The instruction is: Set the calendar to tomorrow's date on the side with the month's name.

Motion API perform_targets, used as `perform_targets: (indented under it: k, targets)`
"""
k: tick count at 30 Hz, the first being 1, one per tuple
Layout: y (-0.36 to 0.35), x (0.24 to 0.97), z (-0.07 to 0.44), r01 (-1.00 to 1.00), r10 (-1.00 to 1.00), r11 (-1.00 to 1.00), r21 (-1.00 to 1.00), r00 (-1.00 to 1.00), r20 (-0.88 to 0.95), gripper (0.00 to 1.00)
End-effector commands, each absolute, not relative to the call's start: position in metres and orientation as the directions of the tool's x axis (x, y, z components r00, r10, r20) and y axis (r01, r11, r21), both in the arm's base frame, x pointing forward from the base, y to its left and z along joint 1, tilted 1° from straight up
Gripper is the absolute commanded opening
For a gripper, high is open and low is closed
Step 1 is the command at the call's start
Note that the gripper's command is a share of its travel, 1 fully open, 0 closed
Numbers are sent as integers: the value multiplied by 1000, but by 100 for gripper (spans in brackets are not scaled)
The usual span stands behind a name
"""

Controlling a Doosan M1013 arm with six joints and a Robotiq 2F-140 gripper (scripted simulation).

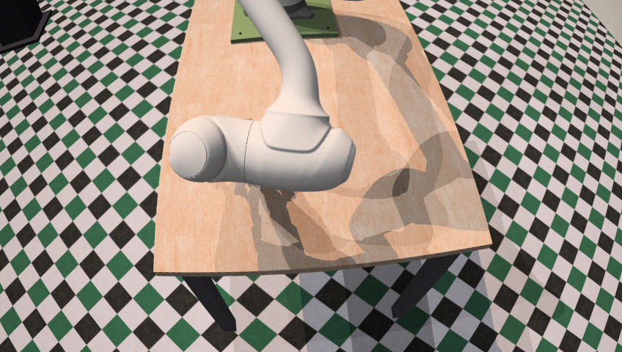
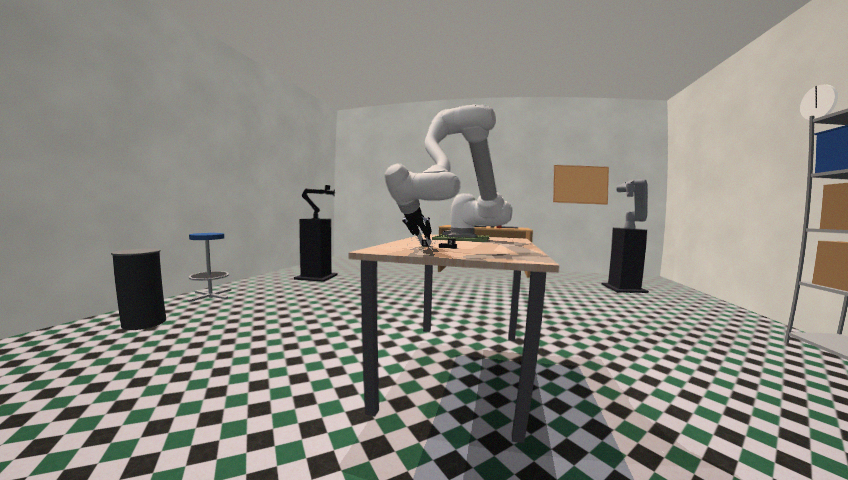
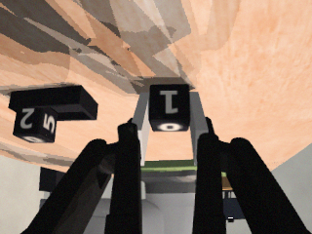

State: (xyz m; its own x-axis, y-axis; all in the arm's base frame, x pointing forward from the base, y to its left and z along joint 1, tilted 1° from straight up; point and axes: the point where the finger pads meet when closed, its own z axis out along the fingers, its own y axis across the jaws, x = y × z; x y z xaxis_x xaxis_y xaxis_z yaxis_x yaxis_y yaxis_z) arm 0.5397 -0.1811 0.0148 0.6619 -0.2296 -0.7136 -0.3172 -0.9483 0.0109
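My gripper is low at the table and slightly open. Its pads stand very close on either side of a black cube. That cube shows a white 1 on the side facing the camera and a round white mark on its top; it appears to stand on the table beside the tray. The black tray lies on the table, to the left in the wrist view. A second black cube sits on it, showing a 2 and a 5. The month's name is not visible. The arm hides cubes and tray in the top view.
The wooden table has its front edge beyond the work area. The green base plate of the arm is at the back. The arm reaches over the table's left half.
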Motion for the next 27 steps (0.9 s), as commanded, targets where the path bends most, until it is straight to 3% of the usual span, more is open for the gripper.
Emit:
perform_targets:
  k: [1,10,11,27]
  targets:
    - [-181,540,15,-317,-229,-948,11,662,-713,22]
    - [-181,540,15,-317,-229,-948,11,662,-713,29]
    - [-181,540,15,-317,-229,-948,11,662,-713,41]
    - [-181,540,15,-317,-229,-948,11,662,-713,41]
